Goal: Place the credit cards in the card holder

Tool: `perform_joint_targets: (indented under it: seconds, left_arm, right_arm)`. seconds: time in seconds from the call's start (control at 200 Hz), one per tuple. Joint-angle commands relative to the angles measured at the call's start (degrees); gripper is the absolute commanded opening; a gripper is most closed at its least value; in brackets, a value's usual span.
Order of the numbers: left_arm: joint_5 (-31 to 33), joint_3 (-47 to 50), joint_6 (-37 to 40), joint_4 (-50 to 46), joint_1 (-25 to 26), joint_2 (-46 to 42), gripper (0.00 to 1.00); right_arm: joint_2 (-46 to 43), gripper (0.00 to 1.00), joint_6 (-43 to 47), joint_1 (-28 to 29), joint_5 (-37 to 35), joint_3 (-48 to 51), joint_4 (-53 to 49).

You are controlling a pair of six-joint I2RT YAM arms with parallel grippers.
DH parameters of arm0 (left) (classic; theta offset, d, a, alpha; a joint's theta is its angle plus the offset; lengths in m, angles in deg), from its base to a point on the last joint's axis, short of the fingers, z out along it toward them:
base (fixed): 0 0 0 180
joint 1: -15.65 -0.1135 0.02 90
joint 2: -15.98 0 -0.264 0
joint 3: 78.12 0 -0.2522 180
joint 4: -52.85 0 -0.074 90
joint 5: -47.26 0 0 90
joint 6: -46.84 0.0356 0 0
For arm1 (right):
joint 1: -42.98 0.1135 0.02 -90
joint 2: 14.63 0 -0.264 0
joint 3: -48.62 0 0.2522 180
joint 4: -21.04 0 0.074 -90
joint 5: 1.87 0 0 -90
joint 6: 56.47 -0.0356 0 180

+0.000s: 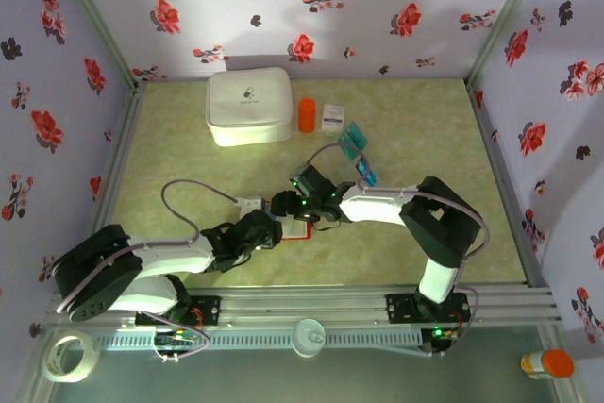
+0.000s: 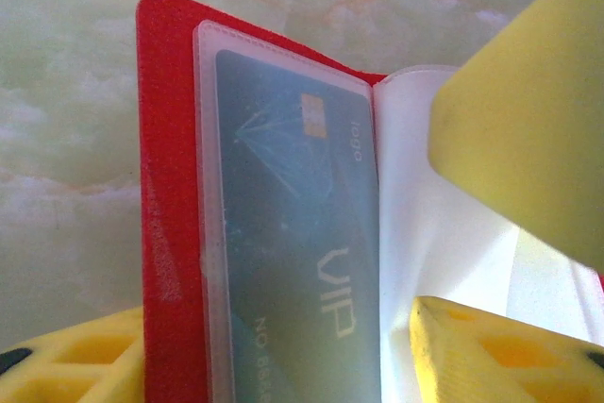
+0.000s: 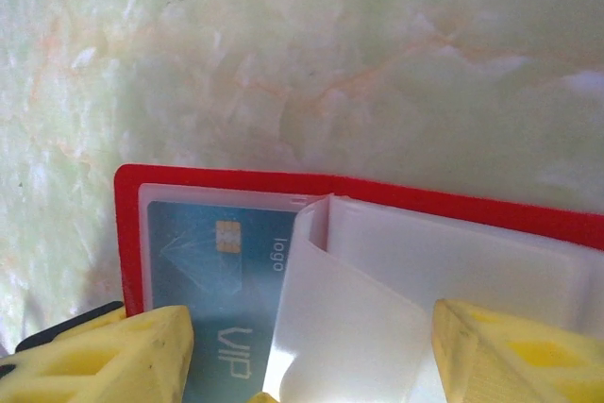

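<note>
The red card holder (image 1: 300, 236) lies open at the table's middle, between both grippers. A teal credit card (image 2: 293, 233) marked VIP sits in the clear sleeve on its left half (image 3: 203, 243). My left gripper (image 2: 283, 356) is open, its yellow fingers (image 2: 75, 361) straddling that half; one rests on the pale pages. My right gripper (image 3: 311, 365) is open above the holder (image 3: 377, 193), with a loose clear sleeve page (image 3: 349, 327) curling up between its fingers. Its finger (image 2: 528, 120) shows in the left wrist view. Two more cards, teal (image 1: 354, 139) and blue (image 1: 366, 173), lie behind the right arm.
A large white case (image 1: 248, 106), an orange cylinder (image 1: 307, 113) and a small white printed box (image 1: 331, 116) stand along the back. Flowered walls close in three sides. A tape roll (image 1: 71, 356) and an orange-capped bottle (image 1: 547, 363) lie off the table in front.
</note>
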Motion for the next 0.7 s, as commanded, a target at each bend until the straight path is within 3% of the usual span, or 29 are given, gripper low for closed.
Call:
perform_joint_targets:
  seconds: [0.0,0.28,0.695]
  left_arm:
    - [-0.72,0.41,0.32,-0.83,0.47,-0.06,0.62]
    - [1.42,-0.30,0.84,-5.83,0.41,-10.52,0.89]
    - [5.79,2.40,-0.57,-14.94,-1.60,-25.52,0.92]
  right_arm:
    - [0.47,0.66,-0.94,-0.54,3.59,0.60,3.88]
    - [-1.22,0.64,-4.69,-0.46,7.34,1.70,8.76]
    - [2.25,0.68,-9.25,1.23,8.86,-0.82,13.46]
